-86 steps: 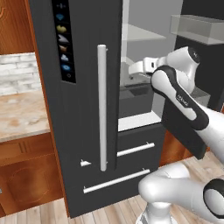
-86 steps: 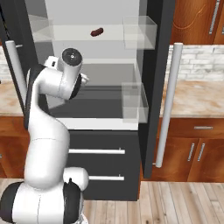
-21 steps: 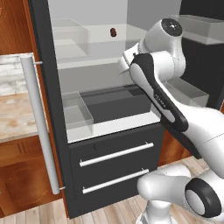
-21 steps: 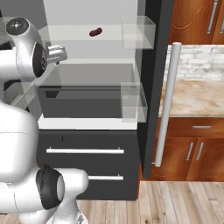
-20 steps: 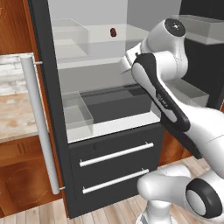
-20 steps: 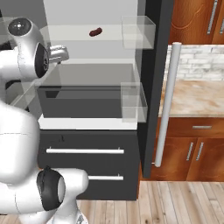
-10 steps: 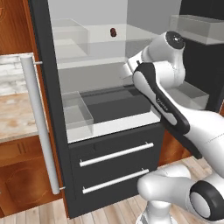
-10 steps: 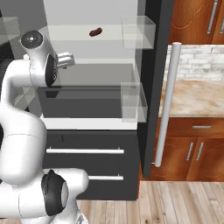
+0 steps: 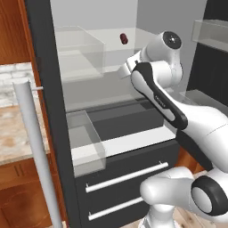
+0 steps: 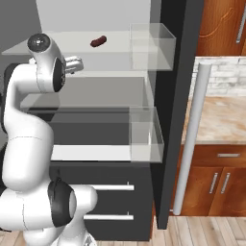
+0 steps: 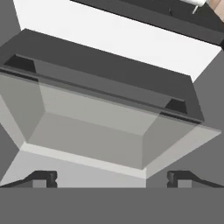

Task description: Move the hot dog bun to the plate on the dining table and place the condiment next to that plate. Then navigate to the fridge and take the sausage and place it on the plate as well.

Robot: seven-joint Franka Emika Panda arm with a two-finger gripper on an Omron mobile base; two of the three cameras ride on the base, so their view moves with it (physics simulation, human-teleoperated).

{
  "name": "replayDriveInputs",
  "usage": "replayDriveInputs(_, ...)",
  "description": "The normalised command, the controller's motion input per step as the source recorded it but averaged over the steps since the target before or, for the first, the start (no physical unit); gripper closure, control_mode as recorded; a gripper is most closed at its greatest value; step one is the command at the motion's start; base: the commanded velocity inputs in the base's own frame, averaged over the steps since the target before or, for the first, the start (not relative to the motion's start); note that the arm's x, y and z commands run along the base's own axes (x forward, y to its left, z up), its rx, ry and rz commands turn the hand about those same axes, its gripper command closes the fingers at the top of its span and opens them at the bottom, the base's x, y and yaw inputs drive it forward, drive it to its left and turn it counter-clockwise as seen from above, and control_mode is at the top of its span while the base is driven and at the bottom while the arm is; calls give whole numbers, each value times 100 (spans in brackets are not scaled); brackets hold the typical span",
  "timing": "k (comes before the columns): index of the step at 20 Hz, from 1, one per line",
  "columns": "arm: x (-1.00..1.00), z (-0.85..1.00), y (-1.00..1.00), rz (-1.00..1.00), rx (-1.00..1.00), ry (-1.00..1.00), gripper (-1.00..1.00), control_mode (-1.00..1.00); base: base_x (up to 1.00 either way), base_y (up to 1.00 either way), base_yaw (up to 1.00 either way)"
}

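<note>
The gripper (image 11: 112, 177) was spread wide, its two dark fingertips (image 11: 41, 177) far apart and pinching nothing. It was inside the open fridge (image 10: 175, 96), held at about the height of the glass shelf (image 10: 53, 61), and the hand looked down through a lower clear pane onto the dark drawer tray (image 11: 109, 70) beneath.

The sausage (image 10: 98, 41) lay on that glass shelf, near the back wall and just beyond and above the hand. From the right base view its long axis ran slantwise, the far end tipped up toward the fridge's right side. In the left base view the sausage (image 9: 124, 38) looked short and nearly end-on, so its long axis ran roughly away from that camera. It was well apart from the gripper, touching nothing but the shelf.

Clear bins (image 10: 149, 45) hung at the right edge of the shelf, and another clear bin (image 9: 82, 55) on the left. Below the shelf were two dark drawers (image 9: 124, 178) with silver handles. A long silver bar handle (image 10: 190, 139) stood on the open door, with a marble-look bench (image 10: 221, 117) beside the fridge.
</note>
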Motion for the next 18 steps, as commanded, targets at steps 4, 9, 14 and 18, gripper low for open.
replayDriveInputs(4, 0, 0, 0, 0, 0, 0, -100, 100, 3, -43, -3)
replayDriveInputs(9, -11, 42, -10, -2, 2, -9, -100, -100, 0, -5, -1)
replayDriveInputs(14, 3, 57, -2, -2, 1, -6, -100, -100, 0, 0, 0)
replayDriveInputs(18, 36, 50, 0, -9, 0, -1, -100, -100, 0, 0, 0)
